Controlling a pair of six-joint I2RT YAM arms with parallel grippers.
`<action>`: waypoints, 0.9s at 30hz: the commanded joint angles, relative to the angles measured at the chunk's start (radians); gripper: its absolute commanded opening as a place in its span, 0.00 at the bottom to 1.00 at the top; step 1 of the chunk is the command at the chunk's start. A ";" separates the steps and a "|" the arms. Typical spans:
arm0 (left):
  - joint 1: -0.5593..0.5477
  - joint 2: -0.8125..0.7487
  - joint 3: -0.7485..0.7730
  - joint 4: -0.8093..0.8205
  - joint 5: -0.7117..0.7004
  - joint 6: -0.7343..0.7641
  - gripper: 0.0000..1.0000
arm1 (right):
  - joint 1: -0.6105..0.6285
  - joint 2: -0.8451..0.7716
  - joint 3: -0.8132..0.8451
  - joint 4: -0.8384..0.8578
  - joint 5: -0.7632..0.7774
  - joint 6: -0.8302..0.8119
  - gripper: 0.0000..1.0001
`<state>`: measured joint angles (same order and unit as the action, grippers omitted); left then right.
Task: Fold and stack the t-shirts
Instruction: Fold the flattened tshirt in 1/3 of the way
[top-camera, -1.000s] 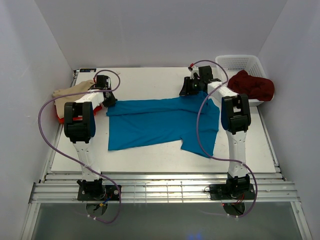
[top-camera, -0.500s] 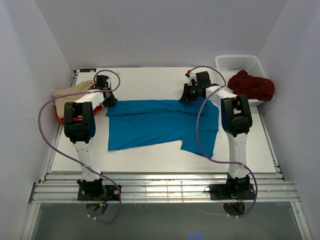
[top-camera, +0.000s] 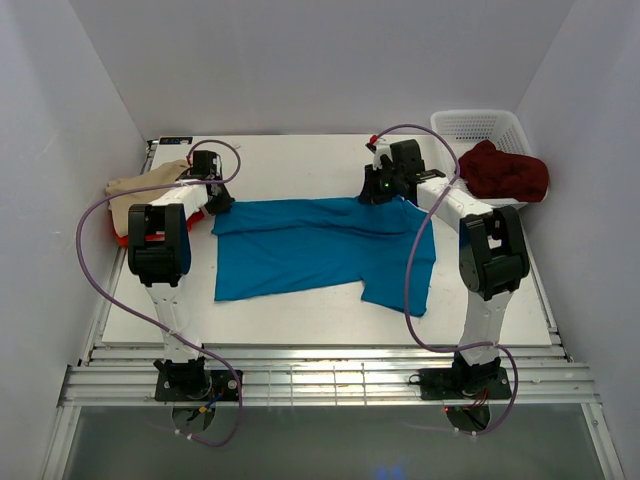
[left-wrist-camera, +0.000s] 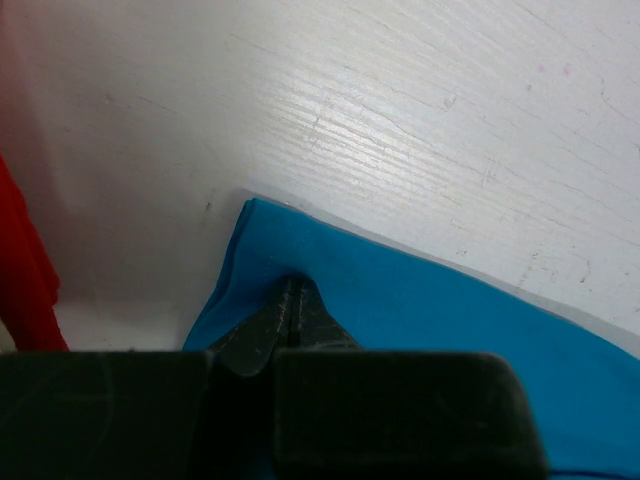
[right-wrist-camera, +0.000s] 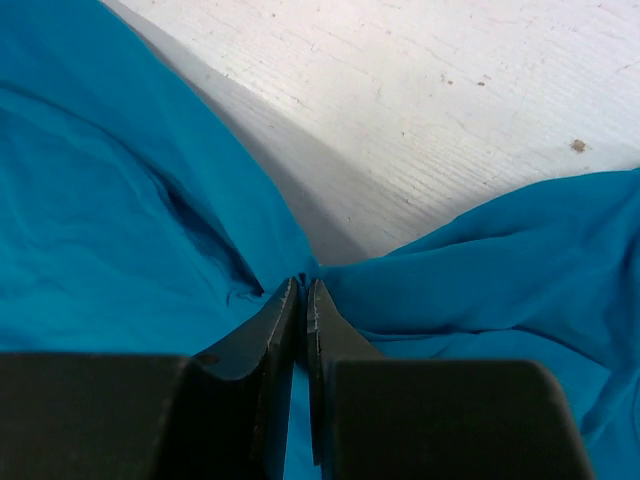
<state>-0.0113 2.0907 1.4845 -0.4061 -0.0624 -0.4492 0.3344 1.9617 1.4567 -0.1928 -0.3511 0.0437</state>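
The teal blue t-shirt (top-camera: 320, 245) lies spread on the white table (top-camera: 300, 165). My left gripper (top-camera: 217, 203) is shut on its far left corner (left-wrist-camera: 262, 225); the left wrist view shows both fingers pressed together on the cloth. My right gripper (top-camera: 380, 192) is shut on the shirt's far edge near the right sleeve, with teal cloth (right-wrist-camera: 120, 200) bunched around the fingertips (right-wrist-camera: 292, 300). A beige t-shirt (top-camera: 140, 187) lies on a bright red t-shirt (top-camera: 125, 238) at the far left. The dark maroon t-shirt (top-camera: 505, 170) hangs over the basket.
A white lattice basket (top-camera: 480, 128) stands at the far right corner with the maroon shirt draped over its near rim. White walls enclose the table on three sides. Purple cables loop from both arms.
My right gripper has closed on the teal shirt's far edge and shifted slightly; the right arm's elbow has swung out to the right. The left gripper has stayed shut on its corner.
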 joint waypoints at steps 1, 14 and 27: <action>0.001 -0.049 -0.016 -0.019 -0.002 0.007 0.04 | 0.000 -0.023 -0.013 0.032 0.031 -0.022 0.11; 0.001 -0.086 -0.033 -0.028 -0.016 0.021 0.04 | -0.003 0.108 0.076 0.047 0.072 -0.022 0.33; 0.001 -0.107 -0.073 -0.028 -0.024 0.026 0.04 | -0.035 0.140 0.278 0.044 0.156 0.012 0.42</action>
<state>-0.0113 2.0476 1.4273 -0.4110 -0.0719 -0.4339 0.3233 2.1067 1.6821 -0.1703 -0.2249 0.0387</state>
